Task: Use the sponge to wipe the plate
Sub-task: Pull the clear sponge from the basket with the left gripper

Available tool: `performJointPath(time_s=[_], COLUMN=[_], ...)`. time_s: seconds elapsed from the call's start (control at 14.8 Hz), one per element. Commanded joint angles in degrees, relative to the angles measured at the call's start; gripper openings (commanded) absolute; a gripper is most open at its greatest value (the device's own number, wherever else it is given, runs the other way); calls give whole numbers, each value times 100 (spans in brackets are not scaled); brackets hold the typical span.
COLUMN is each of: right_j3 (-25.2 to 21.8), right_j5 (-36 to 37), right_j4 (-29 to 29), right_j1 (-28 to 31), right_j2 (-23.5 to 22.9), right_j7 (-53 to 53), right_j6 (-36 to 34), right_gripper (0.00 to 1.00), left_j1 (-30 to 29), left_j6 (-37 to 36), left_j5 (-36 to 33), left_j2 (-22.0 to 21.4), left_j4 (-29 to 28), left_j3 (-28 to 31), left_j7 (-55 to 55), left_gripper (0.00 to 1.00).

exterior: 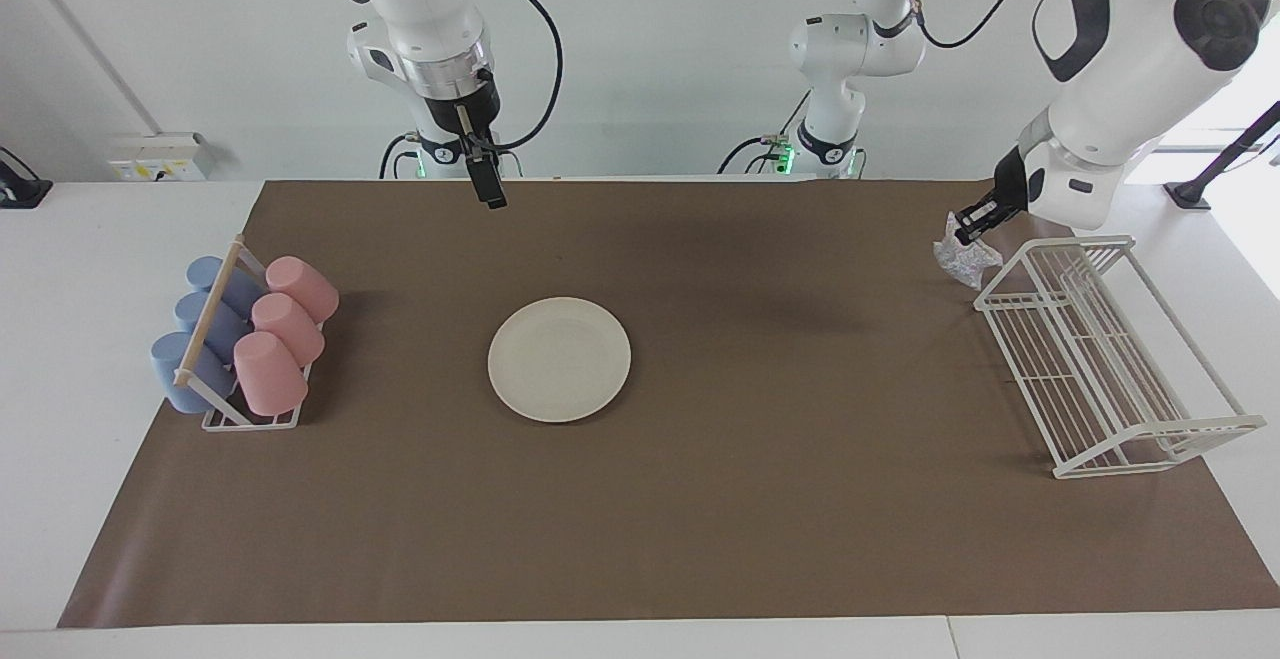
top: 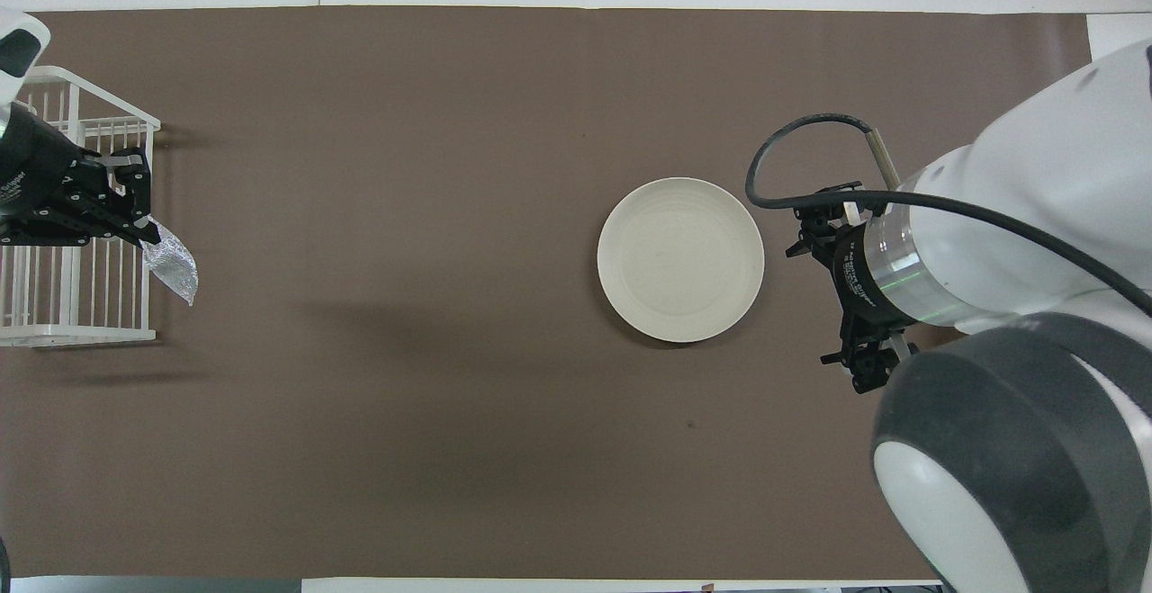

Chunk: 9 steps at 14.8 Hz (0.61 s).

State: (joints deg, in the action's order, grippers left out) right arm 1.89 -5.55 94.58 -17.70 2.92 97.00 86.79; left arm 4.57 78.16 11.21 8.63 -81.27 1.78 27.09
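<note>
Your plate [exterior: 559, 359] sits flat on the brown mat [exterior: 700, 519], a bit left of centre in the facing view and right of centre in the overhead view [top: 680, 259]. Nothing touches it.

Your left gripper [exterior: 972, 227] is at the right edge of the facing view and the far left of the overhead view [top: 135, 215]. Its fingers are clamped on the top edge of the sponge [exterior: 964, 257], which hangs crumpled below them. In the facing view the sponge sits just beside the top corner of the white wire rack [exterior: 1110, 359]; it's held clear of the mat. It's well apart from the plate.

Your right gripper [exterior: 490, 189] hangs up in the air at upper centre-left of the facing view, over the mat's top edge, holding nothing. Its fingers are apart.

The cup rack [exterior: 240, 339], with pink and blue cups [exterior: 270, 369], stands at the left of the facing view.
</note>
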Motion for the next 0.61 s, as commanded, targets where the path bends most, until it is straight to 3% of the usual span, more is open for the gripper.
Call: performJointPath(time_s=[0.0,0.13,0.54], right_j3=[22,13,22], right_j5=[-78,-165,-192], right_j4=[289,306,553], right_j1=[-206,-146,-225], right_j2=[226,218,358], right_j7=[91,82,74], right_j6=[259,347,540], right_gripper=[100,100,100], left_j1=[-272,-334,-439], left_j6=[-29,268,1605], left_j5=[1229,2022,4297], left_j2=[-220,-536,-1942], left_j4=[-422,-1054,-3830], left_j3=[-11,-19,-19], left_j7=[-115,-282,-1519], left_gripper=[0,0,0])
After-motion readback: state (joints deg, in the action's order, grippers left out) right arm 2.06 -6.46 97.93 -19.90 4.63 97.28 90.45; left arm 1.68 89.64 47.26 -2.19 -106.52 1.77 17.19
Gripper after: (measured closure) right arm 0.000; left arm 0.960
